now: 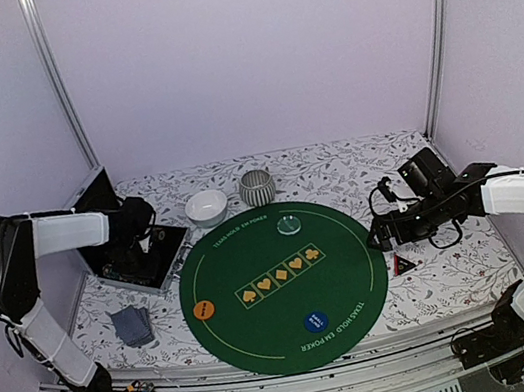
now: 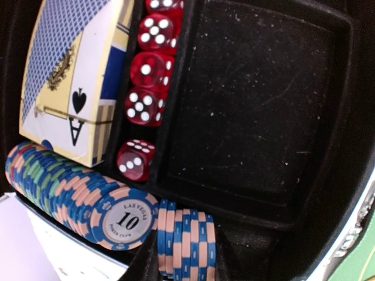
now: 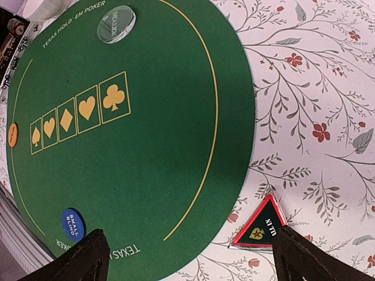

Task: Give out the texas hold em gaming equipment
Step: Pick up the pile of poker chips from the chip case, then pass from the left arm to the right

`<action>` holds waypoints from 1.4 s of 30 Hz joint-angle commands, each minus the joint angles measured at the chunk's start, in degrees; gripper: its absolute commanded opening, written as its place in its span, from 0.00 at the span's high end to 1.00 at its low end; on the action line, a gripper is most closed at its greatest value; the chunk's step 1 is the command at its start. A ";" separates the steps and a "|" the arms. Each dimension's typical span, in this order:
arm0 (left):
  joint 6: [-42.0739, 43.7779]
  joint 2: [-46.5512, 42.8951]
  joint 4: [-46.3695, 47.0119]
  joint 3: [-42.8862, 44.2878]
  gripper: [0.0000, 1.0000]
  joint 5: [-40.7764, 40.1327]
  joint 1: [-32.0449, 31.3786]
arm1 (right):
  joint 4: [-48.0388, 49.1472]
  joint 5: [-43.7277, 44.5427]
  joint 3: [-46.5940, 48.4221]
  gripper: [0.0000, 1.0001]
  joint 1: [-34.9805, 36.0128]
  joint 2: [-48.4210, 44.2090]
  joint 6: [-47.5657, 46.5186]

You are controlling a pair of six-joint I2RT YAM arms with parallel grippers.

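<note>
My left gripper (image 1: 138, 230) is down in the open black case (image 1: 136, 257). In the left wrist view it (image 2: 186, 263) is shut on a small stack of blue-and-pink striped poker chips (image 2: 187, 234) held on edge. A long row of chips (image 2: 76, 196) lies beside them. My right gripper (image 1: 382, 234) is open and empty above the mat's right edge; in the right wrist view it (image 3: 193, 263) has the red-black triangle (image 3: 259, 225) just inside its right finger. On the green mat (image 1: 285, 298) lie the orange disc (image 1: 204, 309), the blue disc (image 1: 316, 322) and the pale green disc (image 1: 289, 224). Grey-blue-backed cards (image 1: 132, 326) lie left of the mat.
The case also holds a card box (image 2: 70, 82), several red dice (image 2: 146, 105) and a bare black compartment (image 2: 258, 105). A white bowl (image 1: 206, 207) and a striped grey bowl (image 1: 257, 188) stand behind the mat. The case lid (image 1: 94, 193) stands open at the left.
</note>
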 commanded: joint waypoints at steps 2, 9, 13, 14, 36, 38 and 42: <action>-1.77 -2.82 0.20 0.71 1.00 -0.93 0.76 | -0.12 -0.68 1.34 0.01 -0.19 -0.14 -0.82; -2.55 -14.91 0.33 2.33 1.00 -1.14 0.73 | -0.22 -1.84 3.08 0.01 -0.26 -1.88 -1.00; -2.92 -20.60 -0.87 5.99 1.00 7.00 -0.44 | 0.18 -3.14 5.71 0.01 -0.26 -2.73 -1.81; -3.13 -21.85 -0.87 6.83 1.00 10.40 -1.25 | 0.89 -4.40 6.45 0.01 -0.24 -3.15 -2.26; -17.84 -23.61 12.93 6.97 1.00 46.97 -26.15 | 41.14 17.55 23.25 0.03 39.73 22.89 -51.95; -17.48 -24.48 12.84 6.09 1.00 46.75 -26.14 | 41.20 18.43 25.55 0.04 39.79 24.85 -51.87; -16.81 -25.28 12.53 5.38 1.00 46.94 -26.19 | 41.20 20.57 28.68 0.10 39.78 27.84 -51.45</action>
